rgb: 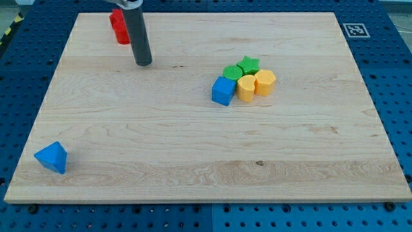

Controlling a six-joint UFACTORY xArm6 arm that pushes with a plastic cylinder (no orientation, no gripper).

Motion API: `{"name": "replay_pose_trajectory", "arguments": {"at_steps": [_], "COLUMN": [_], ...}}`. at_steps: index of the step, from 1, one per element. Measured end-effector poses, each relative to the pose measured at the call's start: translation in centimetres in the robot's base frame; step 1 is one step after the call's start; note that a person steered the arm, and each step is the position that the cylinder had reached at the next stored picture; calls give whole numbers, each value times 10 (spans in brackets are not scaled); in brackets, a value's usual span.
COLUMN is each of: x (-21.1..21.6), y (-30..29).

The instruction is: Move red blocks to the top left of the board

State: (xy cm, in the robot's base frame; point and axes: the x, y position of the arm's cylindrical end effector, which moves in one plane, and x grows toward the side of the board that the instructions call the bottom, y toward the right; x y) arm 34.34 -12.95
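Red blocks (119, 28) sit near the board's top left, partly hidden behind my rod; they look like two pieces stacked along the view's vertical, shapes unclear. My tip (143, 63) rests on the wooden board (193, 148) just below and to the right of the red blocks, close to them; I cannot tell if it touches them.
A cluster sits right of centre: a blue cube (223, 90), a green round block (231, 72), a green star (248, 64), a yellow heart-like block (246, 88) and a yellow hexagonal block. A blue triangular block (51, 157) lies at the bottom left. A marker tag (355, 29) lies off the top right corner.
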Motion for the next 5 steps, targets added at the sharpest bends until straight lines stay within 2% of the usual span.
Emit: {"name": "replay_pose_trajectory", "arguments": {"at_steps": [2,3,5], "x": [-53,-100,-113], "y": [25,25,-13]}}
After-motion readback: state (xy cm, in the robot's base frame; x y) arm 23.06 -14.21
